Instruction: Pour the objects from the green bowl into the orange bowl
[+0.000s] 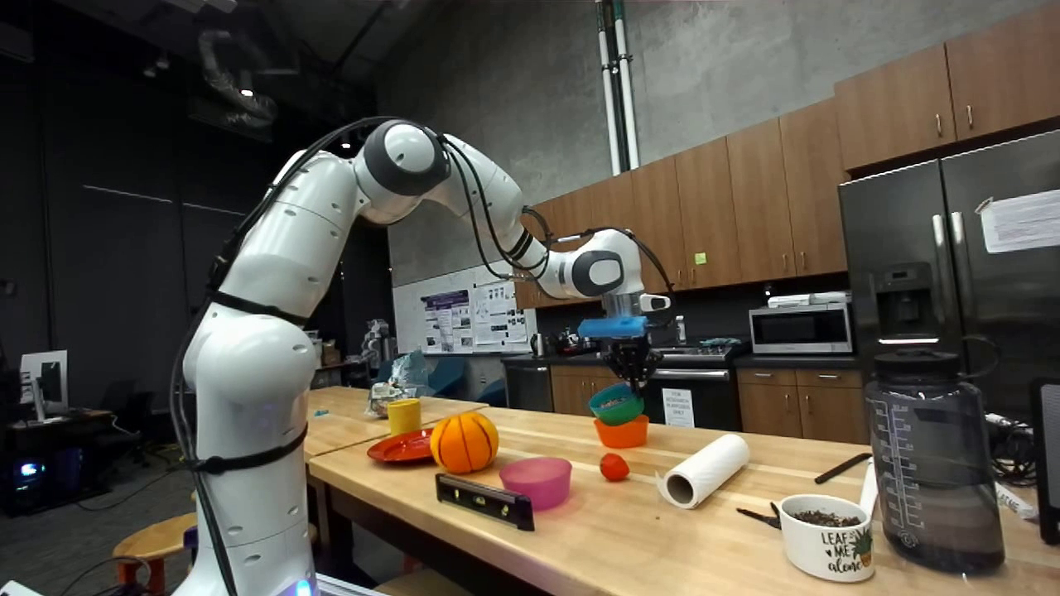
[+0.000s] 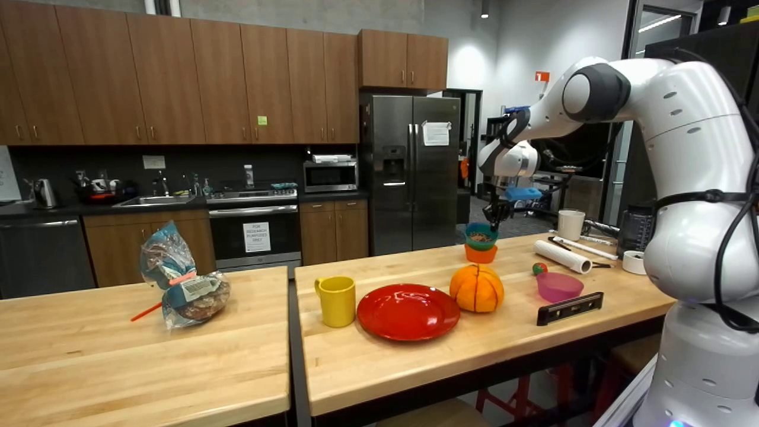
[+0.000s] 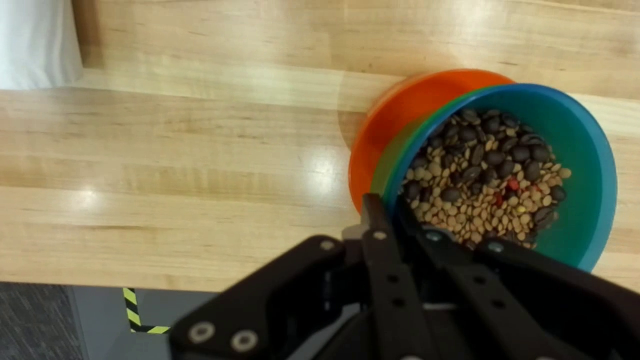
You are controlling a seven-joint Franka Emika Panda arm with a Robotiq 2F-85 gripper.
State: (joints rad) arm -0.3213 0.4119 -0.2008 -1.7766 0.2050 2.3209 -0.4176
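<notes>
My gripper [image 3: 389, 206] is shut on the rim of the green bowl [image 3: 592, 200], one finger inside and one outside. The green bowl holds tan lentil-like bits, dark beans and a few red bits. It is held above the orange bowl [image 3: 367, 165], slightly tilted. In both exterior views the green bowl [image 1: 617, 407] [image 2: 481, 237] overlaps the top of the orange bowl [image 1: 623, 433] [image 2: 481, 254], which stands on the table. I cannot tell whether they touch. The visible part of the orange bowl's inside looks empty; the green bowl hides the rest.
A paper towel roll [image 1: 708, 470], a small red ball-like item [image 1: 614, 467], a pink bowl [image 1: 537, 483], a black level [image 1: 484, 501] and an orange pumpkin-like ball [image 1: 464, 442] stand nearby. A red plate [image 2: 408, 312] and yellow mug [image 2: 337, 301] are farther along. The table edge [image 3: 125, 286] is close.
</notes>
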